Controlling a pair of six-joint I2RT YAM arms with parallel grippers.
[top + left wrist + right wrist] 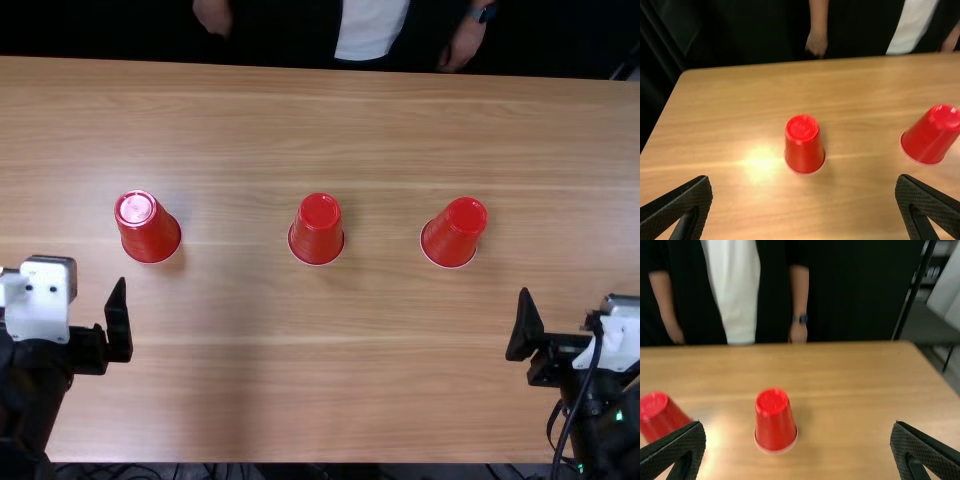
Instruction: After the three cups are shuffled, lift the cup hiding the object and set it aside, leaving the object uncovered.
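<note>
From above: three upturned red plastic cups in a row across the light brown wooden table [320, 110], namely left cup [148, 228], middle cup [317, 230] and right cup [455, 232]. Well apart, mouths down, presumably to keep the object covered; hiding cup impossible to pick out. Left gripper [117, 318] and right gripper [523, 322] back by the near corners, probably to leave the row free.

From the left wrist: black fingers [677, 210] spread wide, holding nothing, left cup straight ahead, middle cup off to one side. Bare wood all round it, table edges well beyond.

From the right wrist: fingers [925, 450] likewise apart and empty, facing the right cup, middle cup near one finger. Ample room for lifting and setting aside.
</note>
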